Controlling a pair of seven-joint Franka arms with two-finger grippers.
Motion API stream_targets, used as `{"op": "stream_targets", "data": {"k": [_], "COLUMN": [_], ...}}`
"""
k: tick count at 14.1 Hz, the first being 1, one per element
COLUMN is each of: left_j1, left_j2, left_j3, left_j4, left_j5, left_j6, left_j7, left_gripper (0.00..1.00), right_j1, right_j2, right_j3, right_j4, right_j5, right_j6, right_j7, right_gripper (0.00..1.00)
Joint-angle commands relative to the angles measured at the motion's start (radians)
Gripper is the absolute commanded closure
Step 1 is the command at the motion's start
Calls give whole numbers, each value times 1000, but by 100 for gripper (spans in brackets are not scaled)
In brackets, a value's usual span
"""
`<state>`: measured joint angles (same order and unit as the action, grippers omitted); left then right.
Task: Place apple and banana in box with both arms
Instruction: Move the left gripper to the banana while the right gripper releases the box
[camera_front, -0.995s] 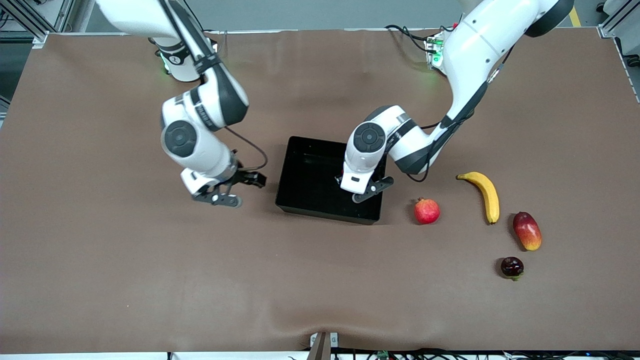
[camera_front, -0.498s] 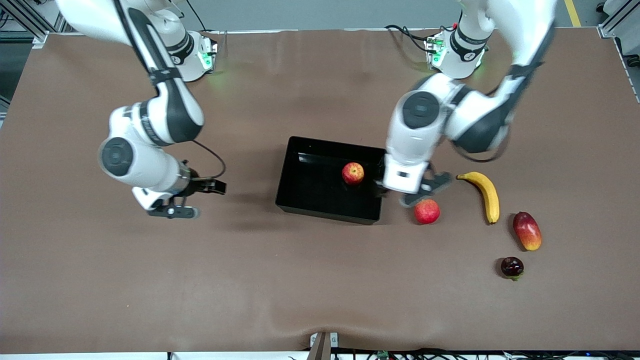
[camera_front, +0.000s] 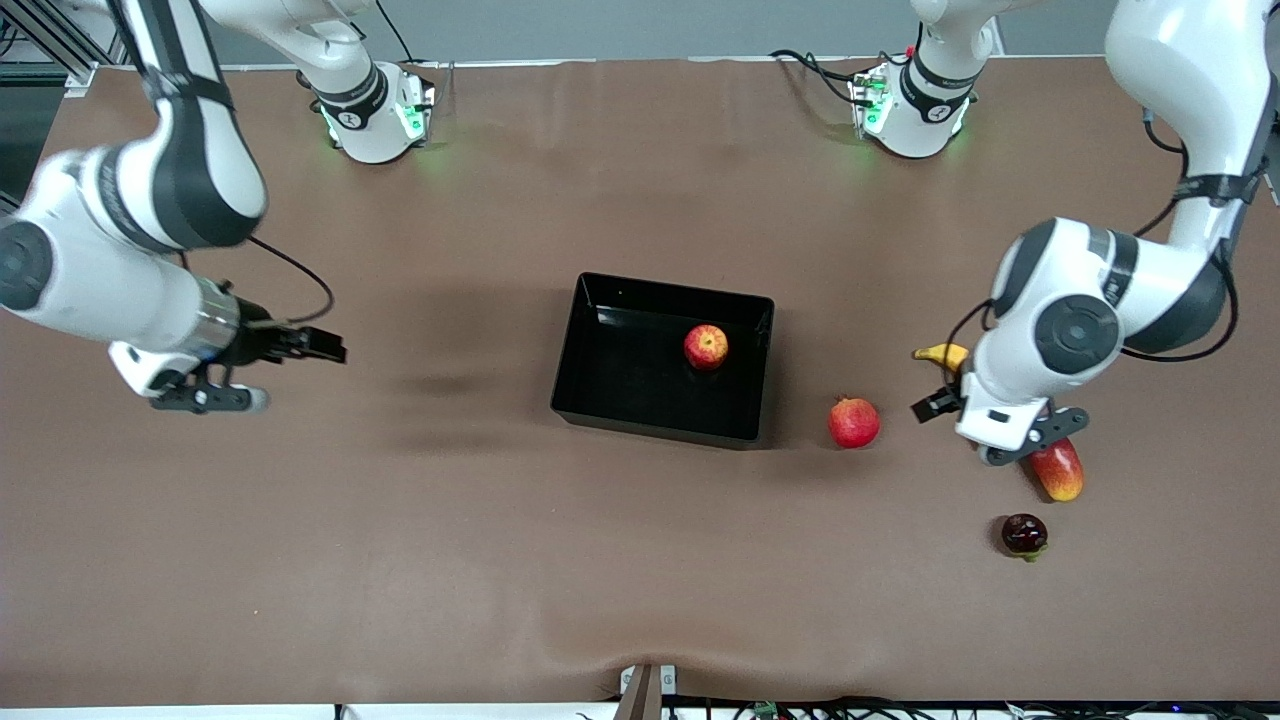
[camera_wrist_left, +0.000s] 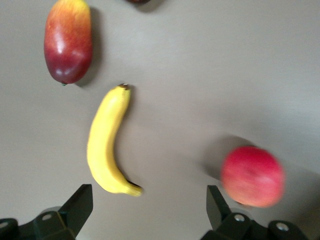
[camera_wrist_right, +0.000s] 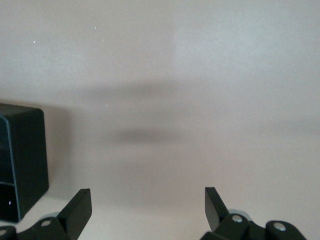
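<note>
The red-and-yellow apple (camera_front: 706, 346) rests inside the black box (camera_front: 620, 385) at mid-table. The yellow banana (camera_wrist_left: 106, 142) lies on the brown cloth toward the left arm's end; from the front only its tip (camera_front: 942, 352) shows under the left arm. My left gripper (camera_front: 985, 420) hangs open over the banana, nothing between its fingers, and the left wrist view shows the left gripper (camera_wrist_left: 150, 210) just past the banana's stem end. My right gripper (camera_front: 262, 372) hangs open and empty over bare cloth toward the right arm's end. In the right wrist view the right gripper (camera_wrist_right: 147, 207) has a box corner (camera_wrist_right: 22, 160) at the edge.
A red pomegranate (camera_front: 853, 422) (camera_wrist_left: 252, 176) lies between the box and the banana. A red-yellow mango (camera_front: 1060, 475) (camera_wrist_left: 68, 40) lies beside the banana, partly under the left hand. A small dark fruit (camera_front: 1024, 534) sits nearer the camera than the mango.
The left arm has swung from over the box to over the banana, leaving the apple in the box. The right arm has pulled away toward its own end of the table.
</note>
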<state>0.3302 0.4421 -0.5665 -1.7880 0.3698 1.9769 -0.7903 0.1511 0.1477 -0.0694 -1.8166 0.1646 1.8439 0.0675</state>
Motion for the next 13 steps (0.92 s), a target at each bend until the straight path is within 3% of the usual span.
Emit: {"op": "stream_targets", "data": {"k": [1,4,7,10,11,13], "left_j1": [96,177,232,262,279,285], "left_j2": [-19,23,55,108,130,139], "left_j3": [-13,-12,-9,-9,-9,-10], "left_j4": [-147,-255,-275,-272,-272,-269], "left_j5": [23,29,113,167,185,196], "left_j6": [132,287,304,348,374,382], "left_j7": [49,135,151,151,151,149], "left_gripper": [0,0,0,0,5,81], "right_j1": [-40,-85,-105,-131,-133,-134], "right_j2": [-74,-132,-140,-143,-154,-184], "right_j3": [5,7,16,16,11,10], "right_j4": [11,60,222,269,269,264], "right_j5": [-39,-97,-157,-160,-160,-162], "right_j6": [-79,-217,-395,-431,-430,-416], "right_j7": [-14,-15,-14,-15,-15,-17], "right_gripper": [0,0,0,0,0,0]}}
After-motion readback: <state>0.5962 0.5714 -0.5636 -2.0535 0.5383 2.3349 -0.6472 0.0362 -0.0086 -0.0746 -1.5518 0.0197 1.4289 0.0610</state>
